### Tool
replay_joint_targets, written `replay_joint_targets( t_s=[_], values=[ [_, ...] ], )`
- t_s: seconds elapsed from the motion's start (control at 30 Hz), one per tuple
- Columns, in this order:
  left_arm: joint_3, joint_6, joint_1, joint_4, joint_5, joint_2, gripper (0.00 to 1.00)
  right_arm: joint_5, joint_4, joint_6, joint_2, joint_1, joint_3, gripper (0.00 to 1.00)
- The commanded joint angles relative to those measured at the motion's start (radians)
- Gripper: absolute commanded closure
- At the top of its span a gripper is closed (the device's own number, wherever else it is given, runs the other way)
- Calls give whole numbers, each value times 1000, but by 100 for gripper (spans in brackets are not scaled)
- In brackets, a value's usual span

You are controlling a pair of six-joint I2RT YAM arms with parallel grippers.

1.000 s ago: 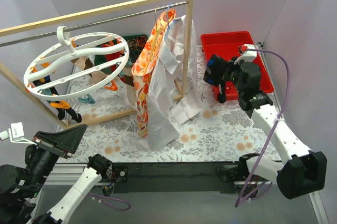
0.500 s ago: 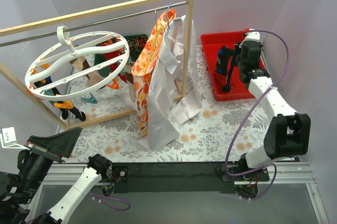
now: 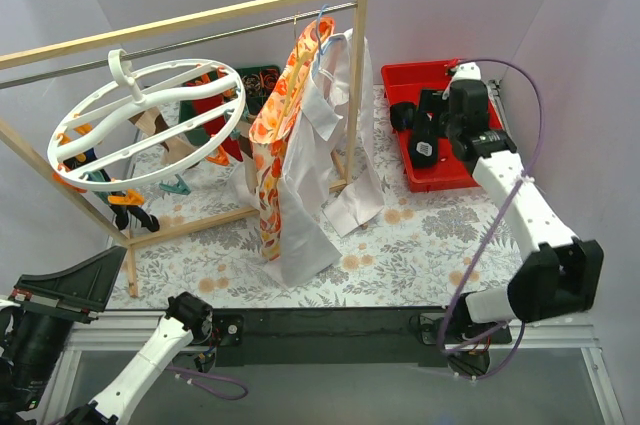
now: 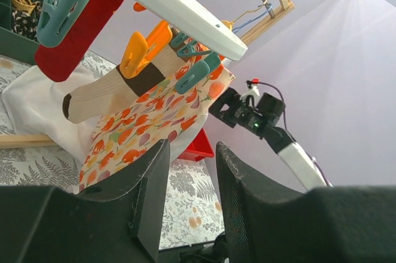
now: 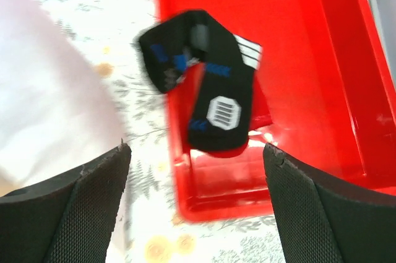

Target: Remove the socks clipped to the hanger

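Observation:
The white wheel-shaped hanger [image 3: 150, 125] hangs by its hook from the rail at the left. A red sock [image 4: 74, 34] and a tan-and-brown sock [image 4: 117, 86] are clipped under its white rim [image 4: 167, 3] by teal and orange clips. A black sock with blue and white marks [image 5: 213, 99] lies loose in the red bin [image 5: 309, 59], also seen from above as the black sock [image 3: 420, 143]. My right gripper [image 5: 197, 147] hovers over it, open and holding nothing. My left gripper [image 4: 192, 145] is raised at the near left, below the hanger, jaws apart with nothing between them.
A wooden rack [image 3: 358, 65] with a metal rail carries an orange floral garment [image 3: 275, 125] and a white shirt [image 3: 315, 175] between the hanger and the red bin [image 3: 440, 75]. A dark green box [image 3: 258, 80] sits behind the hanger. Floral cloth covers the table.
My right gripper carried the black sock over the red bin and opened, and the sock dropped in. My left arm drew back toward the near left corner.

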Motion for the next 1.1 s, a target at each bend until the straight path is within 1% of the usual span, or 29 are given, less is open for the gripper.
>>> replay_joint_targets(
  t_s=[0.0,0.03,0.07,0.13,0.17,0.23,0.27,0.33,0.37,0.4,0.43,0.47,0.53,0.57,0.63,0.67,0.7,0.73,0.77,0.83,0.87,0.93,0.97,1.03,1.07],
  values=[
    [-12,20,-5,-5,-31,31,66,117,-66,-46,-175,182,-8,9],
    [-15,20,-5,-2,-32,31,66,137,-83,-52,-197,221,-10,9],
    [-18,21,-5,4,-29,30,66,158,-97,-53,-236,290,-8,9],
    [-23,25,-6,4,-20,34,66,172,-134,-47,-278,358,-28,9],
    [-23,26,-6,1,-18,36,66,166,-134,-52,-321,427,-44,9],
    [-33,23,-6,3,-17,28,66,120,-117,-93,-368,492,-102,9],
    [-41,20,-6,7,-20,22,66,71,-102,-116,-420,565,-120,9],
    [-67,15,-6,18,-17,4,66,72,-100,-135,-471,646,-163,9],
    [-73,14,-6,24,-17,2,66,60,-107,-148,-517,714,-169,9],
    [-79,11,-6,24,-15,0,66,39,-114,-152,-539,743,-176,10],
    [-84,12,-6,23,-15,-1,66,-11,-117,-162,-559,769,-183,10],
    [-85,12,-6,18,-17,0,66,-152,-102,-164,-598,820,-206,10],
    [-84,15,-6,20,-21,0,67,-272,-71,-165,-631,864,-226,10],
    [-82,17,-6,20,-31,-3,67,-356,-45,-165,-640,897,-232,10],
    [-78,20,-6,24,-35,-4,67,-398,-22,-161,-636,932,-226,10],
    [-72,29,-6,32,-32,-6,67,-424,0,-165,-614,979,-228,10],
    [-66,43,-6,33,-23,3,66,-414,41,-165,-600,1009,-235,10],
    [-56,54,-6,32,-17,6,66,-397,72,-200,-583,1041,-242,10],
    [-47,60,-6,27,-12,11,66,-365,90,-217,-530,1111,-242,10],
    [-18,64,-6,15,-17,22,67,-311,129,-274,-456,1180,-203,10],
    [-7,61,-6,-2,-21,25,67,-256,144,-291,-380,1237,-188,9],
    [22,48,-6,-9,-32,20,67,-238,203,-325,-295,1265,-133,9],
    [31,43,-6,-14,-37,17,67,-239,234,-323,-219,1274,-118,9],
    [57,34,-6,-20,-47,10,67,-239,314,-323,-140,1274,-55,9],
    [65,31,-6,-25,-47,5,67,-241,333,-320,-61,1276,-26,8]
  ],
)
